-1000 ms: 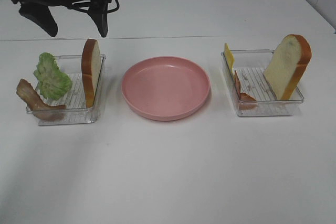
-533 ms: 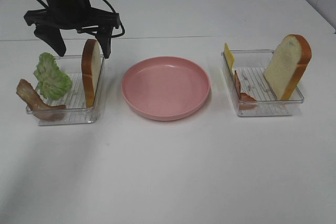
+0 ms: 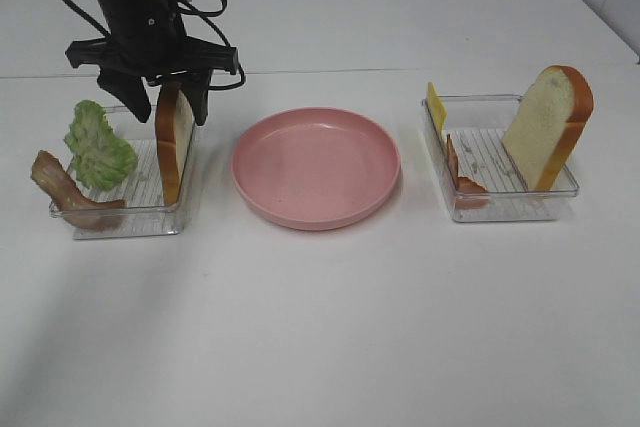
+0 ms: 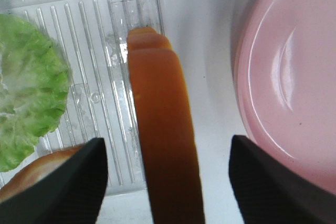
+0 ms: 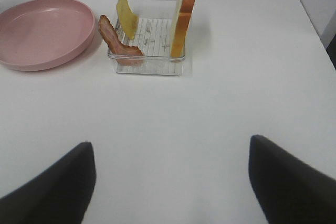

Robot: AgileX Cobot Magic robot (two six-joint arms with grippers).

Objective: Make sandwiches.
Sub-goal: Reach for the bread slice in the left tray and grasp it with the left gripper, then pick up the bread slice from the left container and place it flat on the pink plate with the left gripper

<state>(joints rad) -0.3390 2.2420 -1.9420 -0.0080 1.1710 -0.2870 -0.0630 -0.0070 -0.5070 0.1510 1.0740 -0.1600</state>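
No sandwich is stacked; the parts lie apart. In the left clear tray (image 3: 120, 222) a bread slice (image 3: 172, 142) stands on edge, with green lettuce (image 3: 98, 147) and a bacon strip (image 3: 65, 192) beside it. My left gripper (image 3: 153, 107) is open and straddles the top of that slice. In the left wrist view the slice's crust (image 4: 163, 145) runs between my open gripper (image 4: 168, 182), apart from both fingers. The right tray (image 3: 505, 207) holds a bread slice (image 3: 548, 127), a yellow cheese slice (image 3: 435, 107) and bacon (image 3: 460, 175). My right gripper (image 5: 170, 182) is open and empty over bare table, short of that tray (image 5: 149, 66).
The round pink plate (image 3: 316, 167) sits between the two trays and holds nothing; it also shows in the left wrist view (image 4: 294, 77) and in the right wrist view (image 5: 44, 30). The white table runs wide in front of the trays.
My left gripper has come down from the back of the table, partly closed, and now straddles the top of the upright bread slice in the left tray. Nothing else moved.
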